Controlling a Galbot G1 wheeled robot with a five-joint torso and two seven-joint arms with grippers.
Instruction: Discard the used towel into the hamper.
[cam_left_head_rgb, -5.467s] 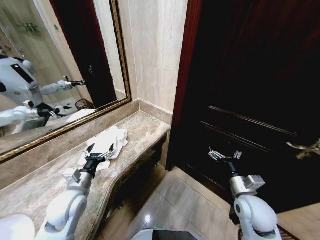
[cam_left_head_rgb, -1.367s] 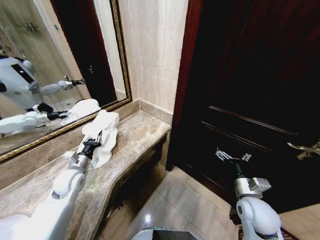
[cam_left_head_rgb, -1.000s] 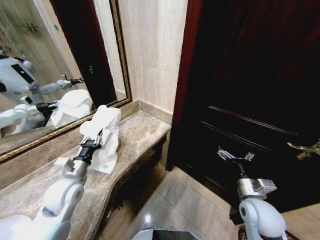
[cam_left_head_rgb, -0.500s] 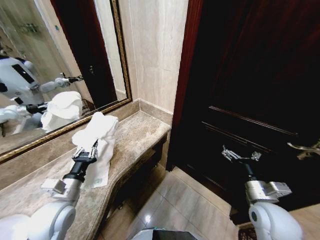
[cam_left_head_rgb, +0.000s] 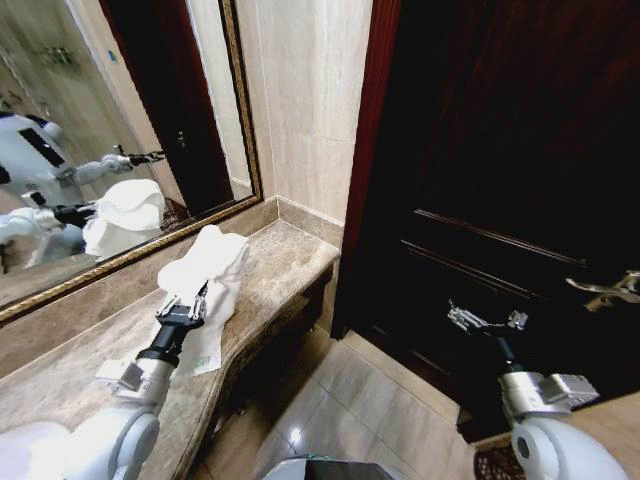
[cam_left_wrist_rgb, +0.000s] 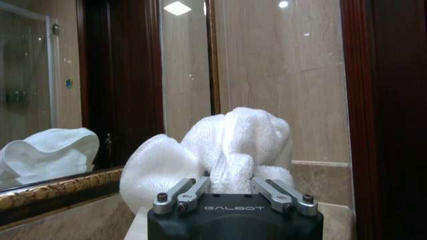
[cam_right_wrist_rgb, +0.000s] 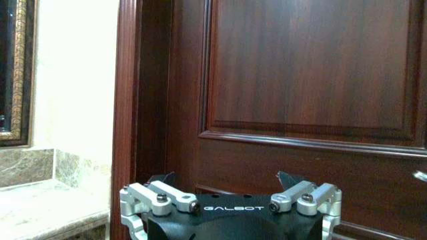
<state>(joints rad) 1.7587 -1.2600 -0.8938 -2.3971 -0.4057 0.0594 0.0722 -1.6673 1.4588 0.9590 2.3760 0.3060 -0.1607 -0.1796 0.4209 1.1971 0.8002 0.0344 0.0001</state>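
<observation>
Marble desk under a gilt-framed mirror, and the left tool has the white towel clamped, lifted off the stone. At three o'clock, right tool hangs spread apart before the dark wooden door.

Hamper cut by bottom edge (behind right arm); towel hides left pincer tips.
</observation>
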